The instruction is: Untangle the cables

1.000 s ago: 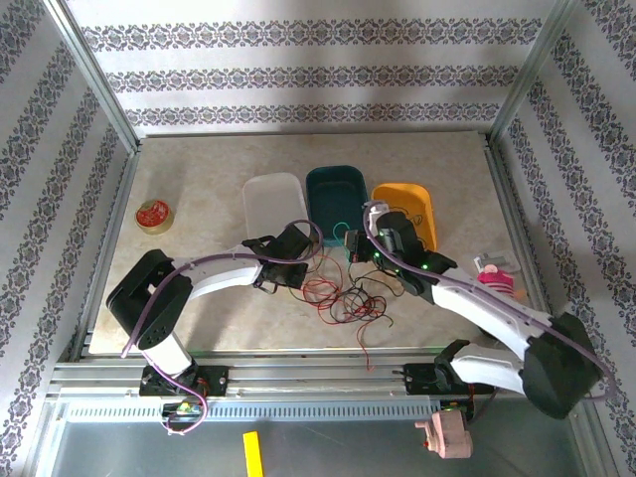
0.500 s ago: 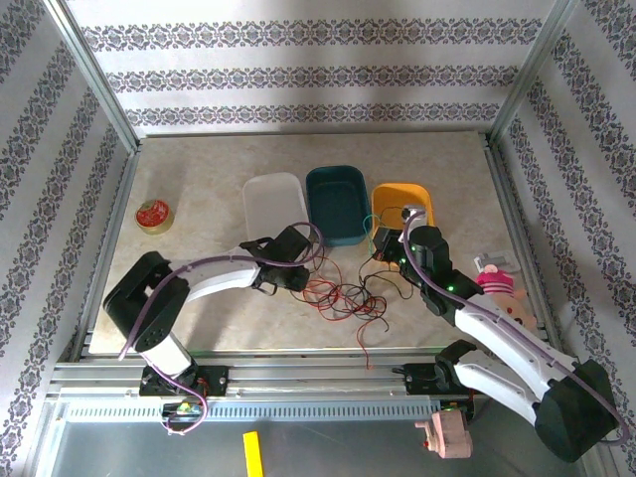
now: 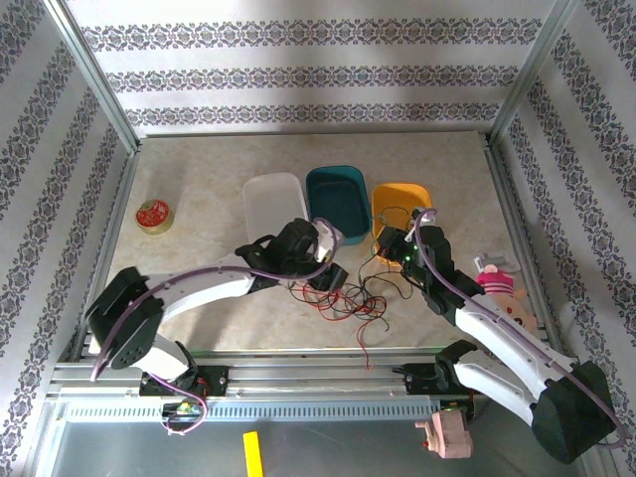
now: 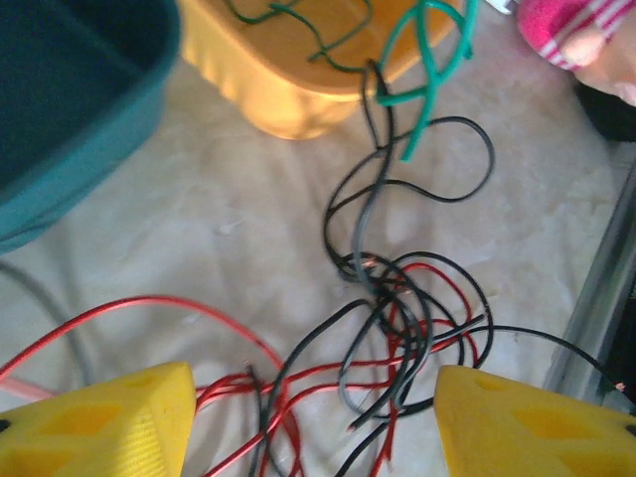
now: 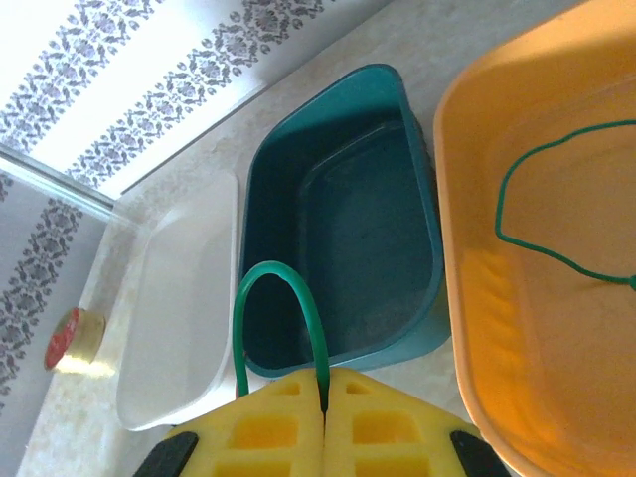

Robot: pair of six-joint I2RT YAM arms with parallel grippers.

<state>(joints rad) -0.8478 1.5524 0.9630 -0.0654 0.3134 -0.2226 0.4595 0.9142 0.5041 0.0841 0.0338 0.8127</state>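
1. On the bench (image 3: 199, 169), close to its front edge, the red and black cables (image 3: 350, 298) lie in one messy knot.
2. Most of the job looks left to do. From the left wrist, the knot (image 4: 397, 318) shows red and black strands that cross and loop over each other many times.
3. One part looks well on its way. The green cable (image 5: 556, 199) lies partly inside the orange tray (image 5: 517, 328), away from the knot.
4. A black strand does reach up to the green one at the tray's rim. I cannot tell if they are hooked together there.
5. The right end effector (image 5: 324, 397) is pinched tight on a loop of the green cable, up above the trays.
6. The left end effector (image 4: 313, 417) hangs over the knot. Its yellow fingers (image 4: 94, 422) are wide apart and hold nothing.
7. The cables are very thin and bendy, with a smooth, shiny skin. They curl into round loops and do not lie straight.
8. The three trays look like smooth, hard plastic with round corners. The white tray (image 3: 273, 204), the teal tray (image 3: 336, 204) and the orange one sit side by side.
9. The bench top is pale with a soft, speckled stone look.
10. The fingers on both arms are chunky yellow blocks with small dents in them.
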